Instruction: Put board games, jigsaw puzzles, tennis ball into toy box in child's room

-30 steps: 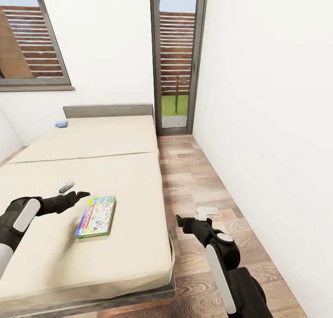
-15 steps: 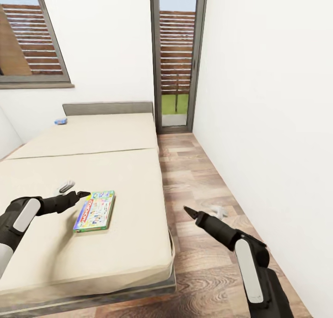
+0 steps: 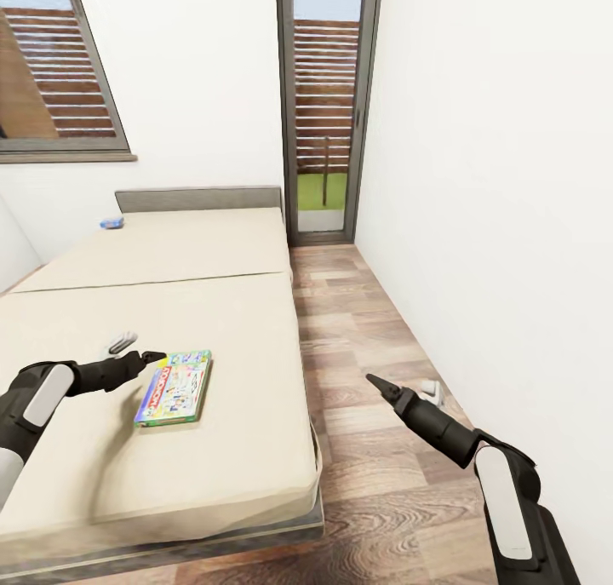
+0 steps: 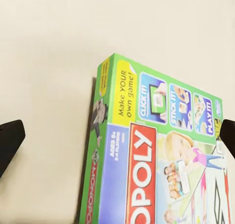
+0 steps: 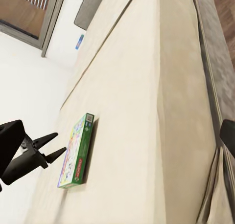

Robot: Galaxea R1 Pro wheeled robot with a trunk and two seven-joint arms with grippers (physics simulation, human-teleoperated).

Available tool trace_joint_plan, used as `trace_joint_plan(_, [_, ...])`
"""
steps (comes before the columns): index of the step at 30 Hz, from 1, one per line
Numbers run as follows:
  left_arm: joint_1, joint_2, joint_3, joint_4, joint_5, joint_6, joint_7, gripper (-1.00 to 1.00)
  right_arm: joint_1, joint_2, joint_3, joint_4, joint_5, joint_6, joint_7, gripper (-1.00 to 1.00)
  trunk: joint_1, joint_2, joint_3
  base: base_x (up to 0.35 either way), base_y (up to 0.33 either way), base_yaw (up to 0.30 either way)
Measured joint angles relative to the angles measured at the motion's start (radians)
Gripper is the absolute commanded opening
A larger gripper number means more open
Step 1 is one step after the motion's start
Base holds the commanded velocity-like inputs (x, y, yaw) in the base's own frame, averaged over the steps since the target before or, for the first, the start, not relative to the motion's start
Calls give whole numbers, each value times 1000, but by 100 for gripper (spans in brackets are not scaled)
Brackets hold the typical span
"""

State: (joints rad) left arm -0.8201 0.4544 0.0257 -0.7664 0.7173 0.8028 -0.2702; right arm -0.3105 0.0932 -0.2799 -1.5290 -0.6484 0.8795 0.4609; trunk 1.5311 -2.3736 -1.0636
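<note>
Closest to you, your left claw hangs low over the near half of the bed, fingers spread apart with nothing between them, tips just beside the top-left corner of the green Monopoly box. The box lies flat on the beige mattress, long side running away from you, well inside the bed's right edge. It's a thin green-bordered board game with a busy cartoon cover.

Your left wrist view is where the print gets readable: the Monopoly box shows "Make YOUR own game!", the red "OPOLY" strip and three little blue panels, plus a dark fingertip at each side of the frame.

Your right claw is out over the wood floor, well apart from the bed; from the head camera it looks like one dark point, so I can't tell whether it's released or clenched.

The right wrist view catches the box side-on with your left claw splayed next to it.

Far back, the small blue board game sits near the grey headboard, at the bed's left edge.
</note>
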Motion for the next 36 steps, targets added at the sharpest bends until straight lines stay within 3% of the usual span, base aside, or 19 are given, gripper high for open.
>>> trace_joint_plan(8, [0, 15, 1, -1, 3, 0, -12, 100, 0, 1, 3, 2, -2, -2, -1, 100, 0, 0, 0, 121, 72, 0])
trace_joint_plan(29, [0, 20, 0, -1, -1, 1, -56, 100, 0, 13, 5, 20, 6, -12, -5, 100, 0, 0, 0, 49, 30, 0])
trace_joint_plan(36, [0, 20, -1, -1, 0, 1, -56, 100, 0, 13, 31, 20, 8, -14, -7, 100, 0, 0, 0, 7, 4, 0])
